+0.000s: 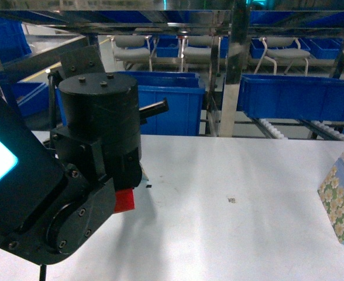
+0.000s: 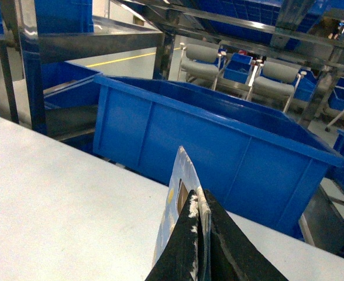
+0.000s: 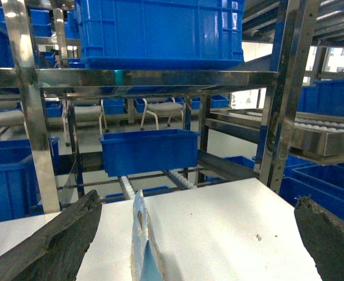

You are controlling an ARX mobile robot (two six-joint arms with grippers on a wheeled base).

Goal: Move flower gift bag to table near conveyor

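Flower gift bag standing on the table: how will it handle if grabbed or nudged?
Gift bag looks like thin paper, so probably light and easy to crush. It stands upright on the table, narrow seen edge-on between the open right gripper fingers, so a push may tip it. Left gripper pinches a similar sheet.

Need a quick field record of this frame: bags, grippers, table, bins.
left gripper: dark fingers shut on the top edge of a thin pale-blue paper gift bag, held above the table
right gripper: open, fingers wide apart, a second pale-blue gift bag's edge standing between them, not gripped
flower-print gift bag: upright on the table, at the head view's right edge
white flat table: mostly bare, a few dark specks
blue plastic bins: behind the table's far edge
steel roller conveyor: behind the table, bins on its lanes
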